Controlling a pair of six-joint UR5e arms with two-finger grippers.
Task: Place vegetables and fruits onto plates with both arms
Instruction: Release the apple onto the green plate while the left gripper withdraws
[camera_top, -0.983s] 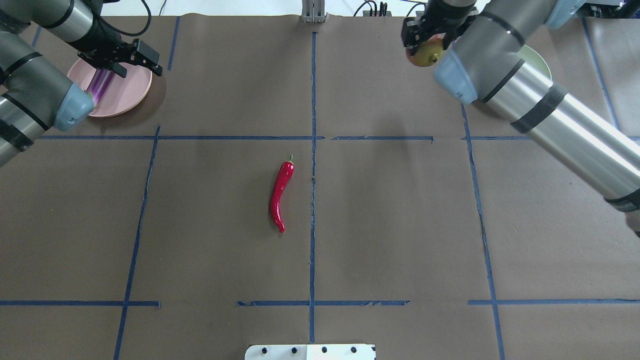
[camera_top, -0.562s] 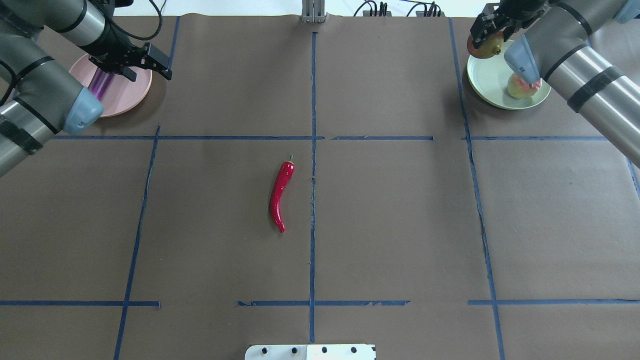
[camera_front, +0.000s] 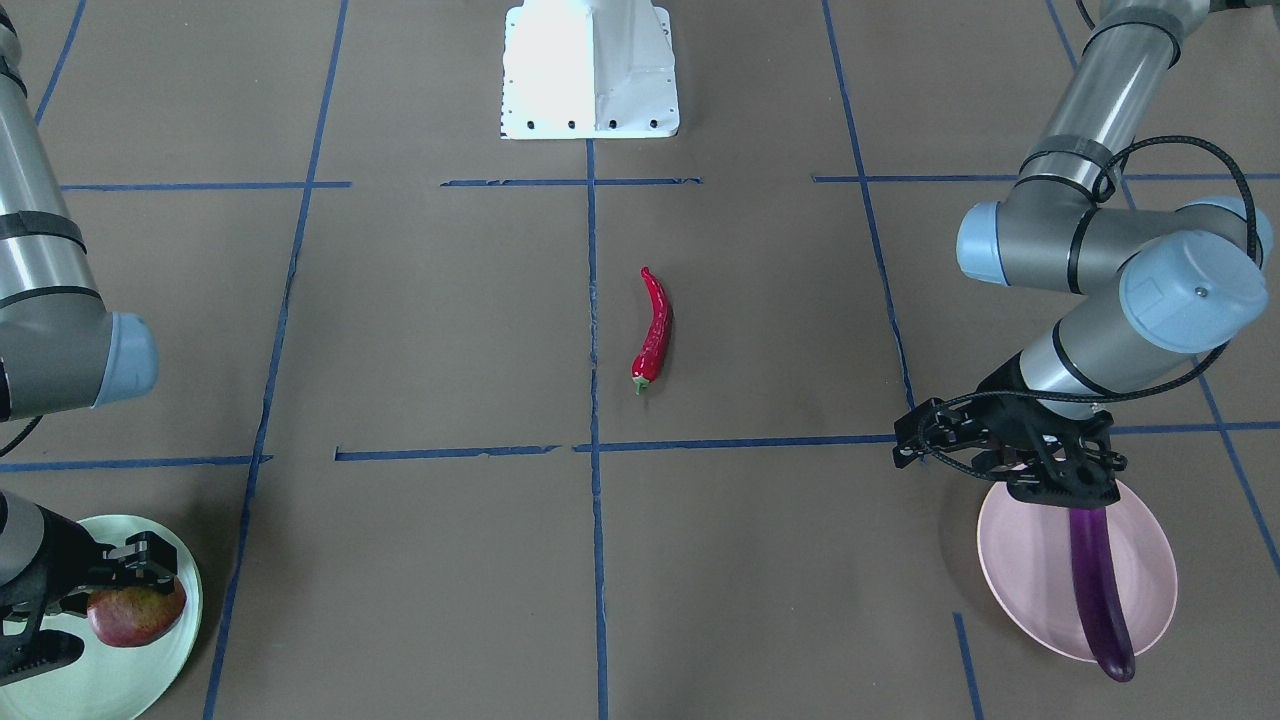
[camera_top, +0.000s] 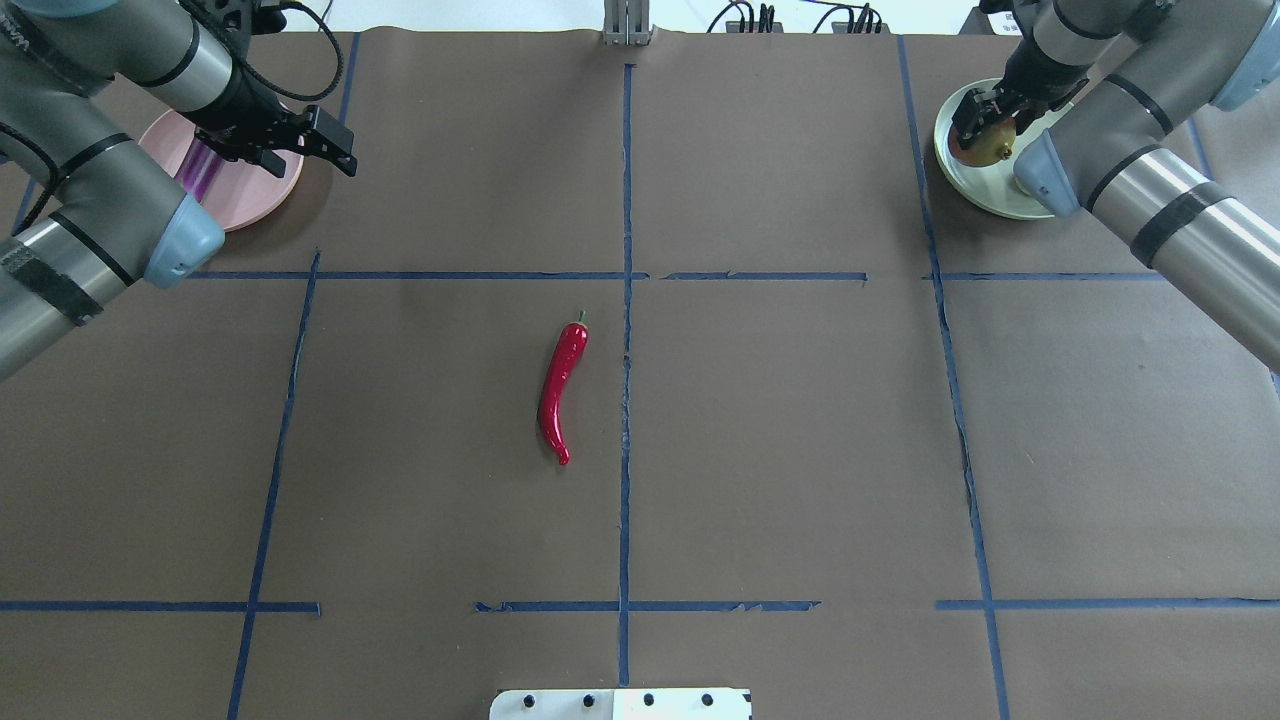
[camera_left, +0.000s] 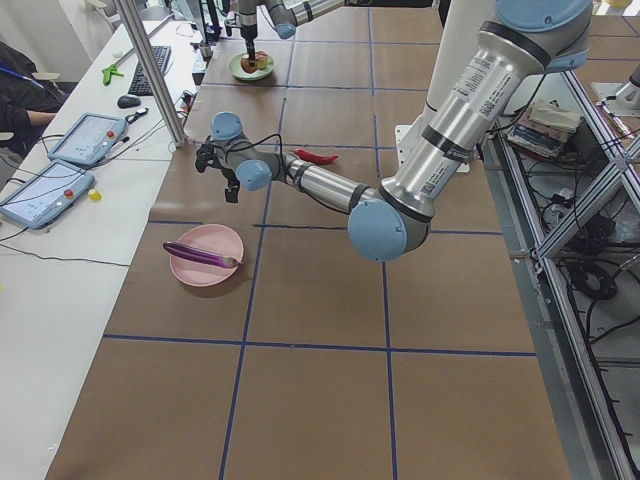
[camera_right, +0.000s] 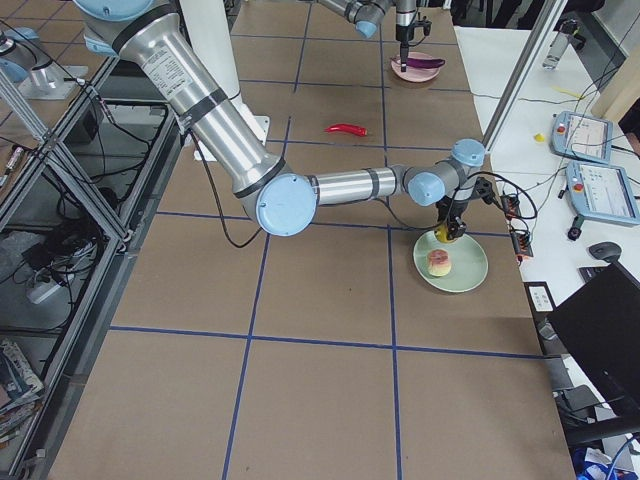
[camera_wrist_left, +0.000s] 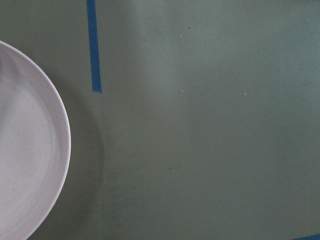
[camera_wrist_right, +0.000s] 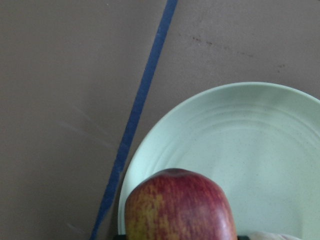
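Red chili (camera_top: 562, 390) lay untouched on the counter (camera_top: 800, 450). Beyond it, the left end effector (camera_top: 300, 150), spread and empty, had drawn off the eggplant (camera_front: 1095, 580) on the pink plate (camera_front: 1020, 570). The right end effector (camera_top: 985, 125), clamped on the pomegranate (camera_front: 135, 615), had dropped low over the green plate (camera_top: 985, 195). Release looked imminent.

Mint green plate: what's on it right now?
A pale yellow-pink peach lies on the round mint green plate. The right gripper holds a dark-red pomegranate over it; whether that touches the plate is hidden by the fingers.
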